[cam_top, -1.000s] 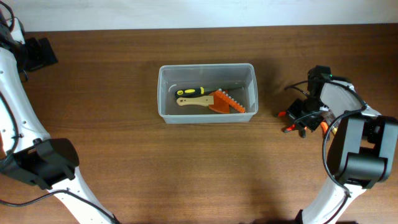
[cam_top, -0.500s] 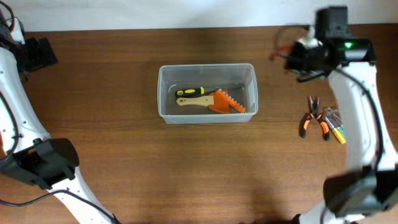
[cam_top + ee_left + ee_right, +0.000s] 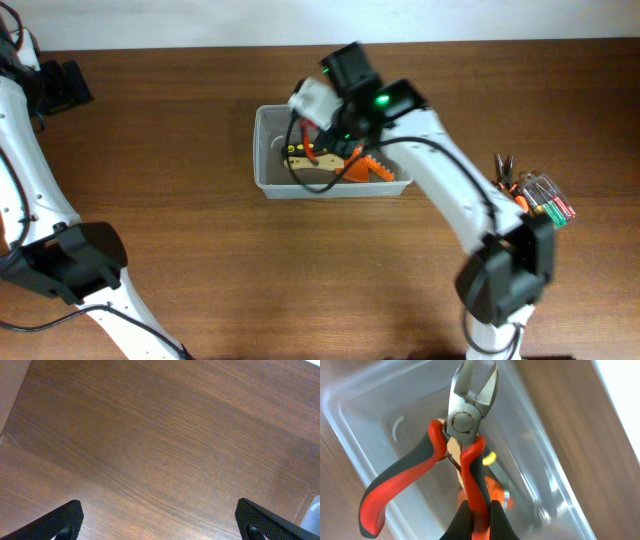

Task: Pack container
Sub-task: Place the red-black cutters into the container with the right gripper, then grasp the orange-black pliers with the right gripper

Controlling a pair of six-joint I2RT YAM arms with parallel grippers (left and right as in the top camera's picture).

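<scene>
1. Overhead, surface and room:
   - Dark brown wood-grain table (image 3: pixel 180 220) fills the frame.
   - A pale wall strip (image 3: pixel 200 20) runs along the top edge.
2. Overhead, contents:
   - The container (image 3: pixel 262 165) sits just above frame centre. It holds an orange piece (image 3: pixel 376 169) and a wooden handle (image 3: pixel 301 161).
   - The right arm (image 3: pixel 440 170) extends from the lower right, with its wrist over the container's upper right part.
   - Orange-handled pliers (image 3: pixel 503 166) and a clear screwdriver case (image 3: pixel 548 197) lie close together at the right edge.
   - The left arm (image 3: pixel 25 170) runs down the left edge, well apart from the container.
3. Left wrist:
   - Bare wood grain, with a paler band in the upper left corner.
   - The left gripper (image 3: pixel 162 522) shows one black fingertip in each lower corner. Its jaws stand wide apart with nothing between them.
   - A corner of the container shows at the lower right edge.
4. Right wrist:
   - The right gripper (image 3: pixel 480 520), at bottom centre, has its jaws clamped on one handle of the side cutters (image 3: pixel 462 422). The handles are red and black, and the blades point to the top of the frame.
   - The container lies beneath, its translucent wall crossing the upper left.
   - Wood shows at the upper right, with a white strip in the far corner.
</scene>
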